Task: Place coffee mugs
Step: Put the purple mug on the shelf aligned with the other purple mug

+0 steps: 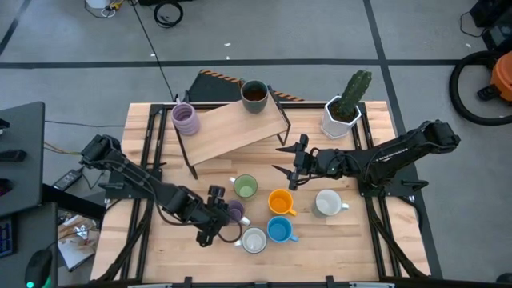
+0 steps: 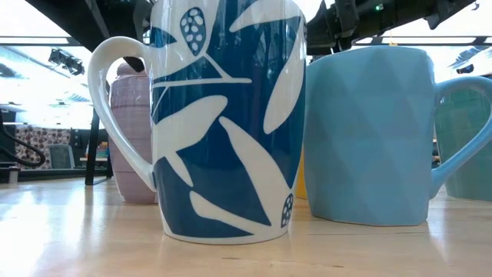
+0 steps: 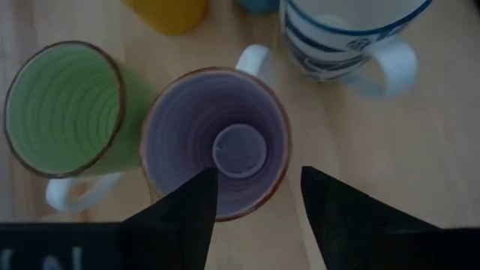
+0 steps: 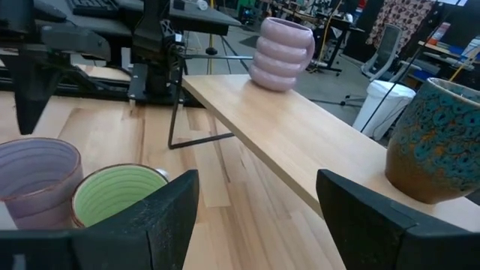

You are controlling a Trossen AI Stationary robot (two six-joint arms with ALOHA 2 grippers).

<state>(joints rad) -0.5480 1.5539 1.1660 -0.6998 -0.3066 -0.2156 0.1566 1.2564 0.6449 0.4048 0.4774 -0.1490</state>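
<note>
Left gripper (image 3: 255, 199) jaws apart over purple mug (image 3: 216, 142), near-left on table (image 1: 344, 240); green mug (image 3: 64, 109) close beside; you risk clipping it; right gripper (image 1: 288, 164) spread, idle.

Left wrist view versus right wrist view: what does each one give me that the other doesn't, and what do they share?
Only the left wrist view shows the blue-patterned white mug with its handle, part of the orange mug, and the left end effector open just above the purple mug's rim.

Only the right wrist view shows the raised wooden shelf, carrying the ribbed purple mug and the dark brown mug, with the right end effector open over the table.

Both show the purple mug and the green mug standing side by side.
</note>
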